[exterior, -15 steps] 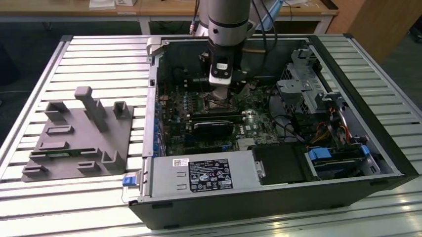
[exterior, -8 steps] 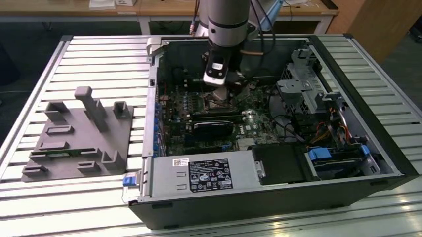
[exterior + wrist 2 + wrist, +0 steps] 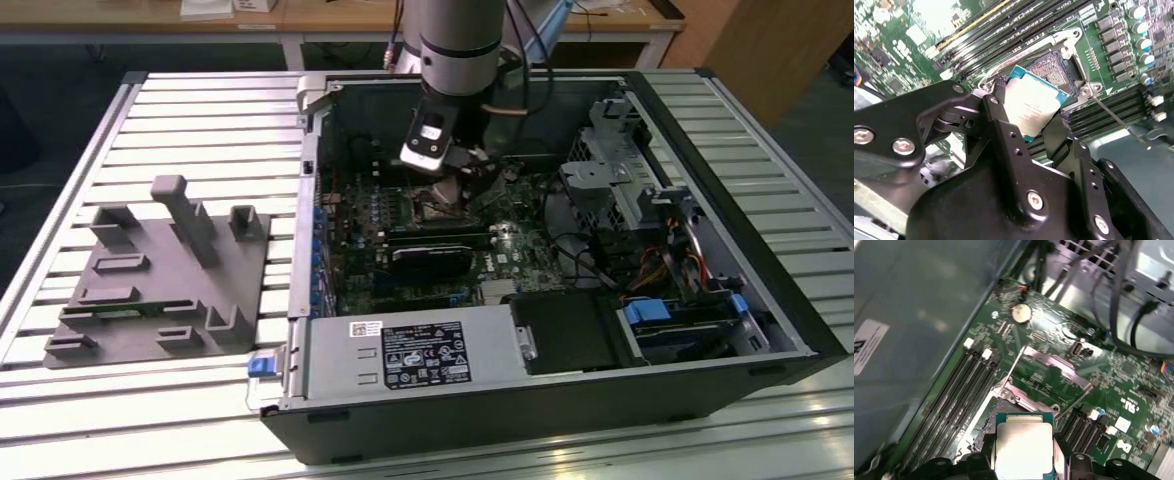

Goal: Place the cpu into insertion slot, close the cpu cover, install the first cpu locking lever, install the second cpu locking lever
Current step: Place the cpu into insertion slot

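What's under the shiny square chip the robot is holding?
Below the cpu, gripped by the tool, sits the open socket on the green motherboard. The cpu hides part of the socket.

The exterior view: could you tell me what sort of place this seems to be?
Probably a robotics lab or workshop bench: an opened computer case lies on a slatted metal table, a grey fixture sits beside it, and the gripper holds the cpu above the motherboard.

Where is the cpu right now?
In both wrist views, the cpu is clamped in the gripper, hovering over the open socket on the green motherboard.
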Controlling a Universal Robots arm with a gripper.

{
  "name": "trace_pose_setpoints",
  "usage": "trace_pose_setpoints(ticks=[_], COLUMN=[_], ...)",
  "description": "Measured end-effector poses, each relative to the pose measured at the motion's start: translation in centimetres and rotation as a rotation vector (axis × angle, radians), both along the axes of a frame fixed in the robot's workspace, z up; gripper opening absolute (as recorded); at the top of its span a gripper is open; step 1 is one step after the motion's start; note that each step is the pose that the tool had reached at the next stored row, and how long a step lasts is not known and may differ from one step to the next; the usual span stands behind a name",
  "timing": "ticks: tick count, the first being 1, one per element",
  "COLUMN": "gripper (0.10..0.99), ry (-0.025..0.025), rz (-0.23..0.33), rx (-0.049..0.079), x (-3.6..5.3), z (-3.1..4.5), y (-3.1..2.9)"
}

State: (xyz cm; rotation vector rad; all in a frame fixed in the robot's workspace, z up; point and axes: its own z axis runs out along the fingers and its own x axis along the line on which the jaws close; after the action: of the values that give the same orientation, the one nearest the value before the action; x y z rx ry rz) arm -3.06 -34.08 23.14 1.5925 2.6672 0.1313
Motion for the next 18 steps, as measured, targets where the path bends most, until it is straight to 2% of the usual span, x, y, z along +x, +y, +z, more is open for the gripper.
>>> trace_pose_setpoints(ticks=[18], gripper=[0.541], ry=[0.0001], rz=[-0.289], rx=[0.000], x=[-0.05], z=[-0.12], y=[0.00])
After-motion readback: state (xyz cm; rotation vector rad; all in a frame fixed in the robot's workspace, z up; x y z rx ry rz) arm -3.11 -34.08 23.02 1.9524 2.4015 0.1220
